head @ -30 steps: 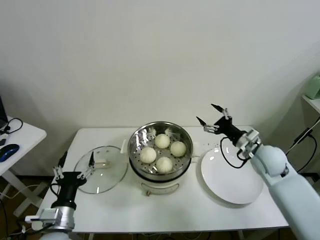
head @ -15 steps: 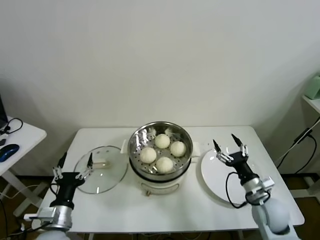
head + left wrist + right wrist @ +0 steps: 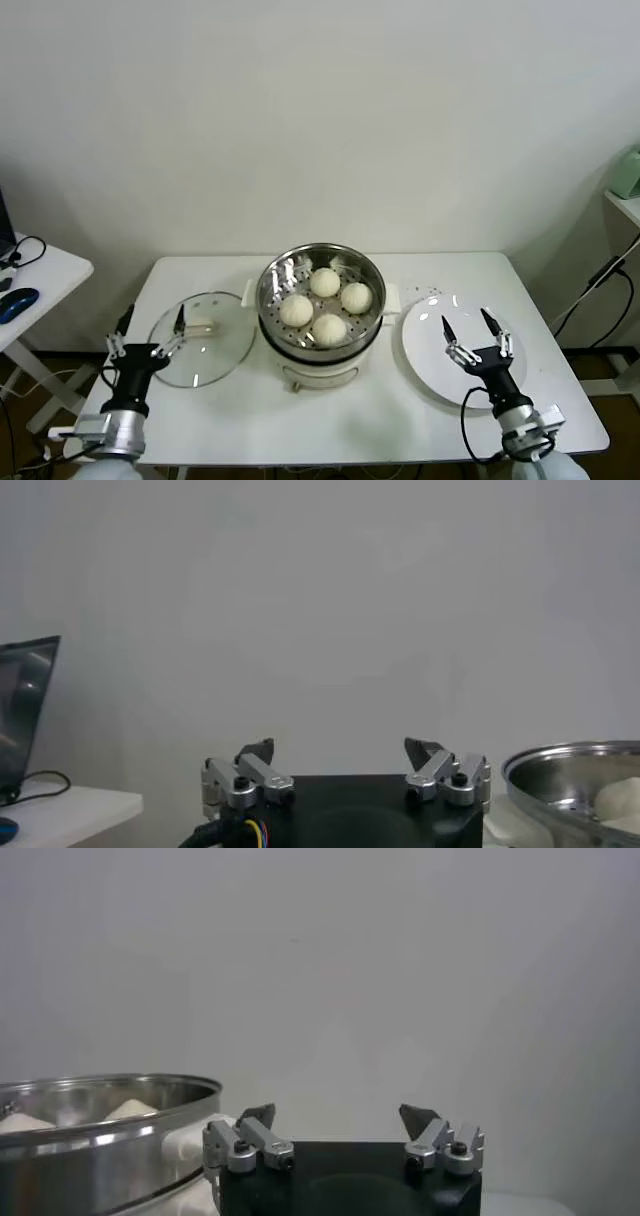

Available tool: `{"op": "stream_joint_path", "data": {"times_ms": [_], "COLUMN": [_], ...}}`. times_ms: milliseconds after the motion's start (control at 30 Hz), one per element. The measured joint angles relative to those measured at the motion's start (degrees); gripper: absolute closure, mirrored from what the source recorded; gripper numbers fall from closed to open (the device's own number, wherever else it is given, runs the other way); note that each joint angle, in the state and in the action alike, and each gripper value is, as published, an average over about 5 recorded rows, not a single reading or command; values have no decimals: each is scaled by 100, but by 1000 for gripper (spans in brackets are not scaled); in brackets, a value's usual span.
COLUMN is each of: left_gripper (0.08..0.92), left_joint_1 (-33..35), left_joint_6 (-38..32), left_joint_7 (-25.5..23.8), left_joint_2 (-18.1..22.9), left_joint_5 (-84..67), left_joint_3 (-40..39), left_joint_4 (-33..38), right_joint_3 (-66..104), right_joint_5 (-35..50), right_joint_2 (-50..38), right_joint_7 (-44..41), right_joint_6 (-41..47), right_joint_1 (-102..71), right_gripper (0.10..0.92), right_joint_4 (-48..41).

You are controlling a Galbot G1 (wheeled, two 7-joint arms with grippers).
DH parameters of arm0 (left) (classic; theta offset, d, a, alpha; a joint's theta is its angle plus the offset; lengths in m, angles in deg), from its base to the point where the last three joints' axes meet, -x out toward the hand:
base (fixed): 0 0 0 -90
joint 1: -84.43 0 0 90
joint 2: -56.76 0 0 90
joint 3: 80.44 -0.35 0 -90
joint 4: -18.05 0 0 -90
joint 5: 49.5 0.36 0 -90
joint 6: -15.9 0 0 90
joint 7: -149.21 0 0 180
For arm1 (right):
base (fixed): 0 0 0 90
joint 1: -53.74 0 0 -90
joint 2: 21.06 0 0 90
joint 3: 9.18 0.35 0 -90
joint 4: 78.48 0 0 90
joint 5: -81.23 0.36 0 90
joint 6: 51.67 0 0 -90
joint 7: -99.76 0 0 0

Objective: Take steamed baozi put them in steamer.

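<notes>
All four steamed baozi (image 3: 322, 297) are seen lying inside the steamer (image 3: 276, 276), which stands at the middle of the tabletop (image 3: 340, 420); none is left on the white plate (image 3: 432, 352) beside it. The loading is judged complete, so the step in hand is taken to be parking the arms clear of the pot.

The right hand (image 3: 478, 334) is held raised at the near edge of the plate, fingers spread apart and gripping nothing. The left hand (image 3: 149, 335) is parked at the near left corner, in front of the glass lid (image 3: 215, 350), its fingers likewise apart and empty. In the right wrist view the steamer rim (image 3: 110, 1093) is seen close alongside the right hand (image 3: 340, 1128), with bun tops just showing above it.

To finish well, both hands should be kept away from the steamer wall, so that the basket is not nudged on its white base and the buns are not shifted. If the lid were to be fitted, the left hand would be best placed for it, and the lid's knob would need to be grasped squarely.
</notes>
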Motion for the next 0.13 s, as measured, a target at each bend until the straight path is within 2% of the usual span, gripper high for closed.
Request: {"op": "stream_joint_path", "data": {"times_ms": [133], "left_gripper": [177], "left_joint_1": [-6], "left_joint_6": [-33], "left_joint_7": [-33], "left_joint_2": [19], "left_joint_5": [18], "left_joint_3": [2], "left_joint_4": [-15], "right_joint_3": [28], "right_joint_5": [-13], "right_joint_2": [57], "right_joint_7": [-6], "right_joint_6": [-17], "right_joint_1": [-77], "right_gripper": [203], "right_joint_4": [9]}}
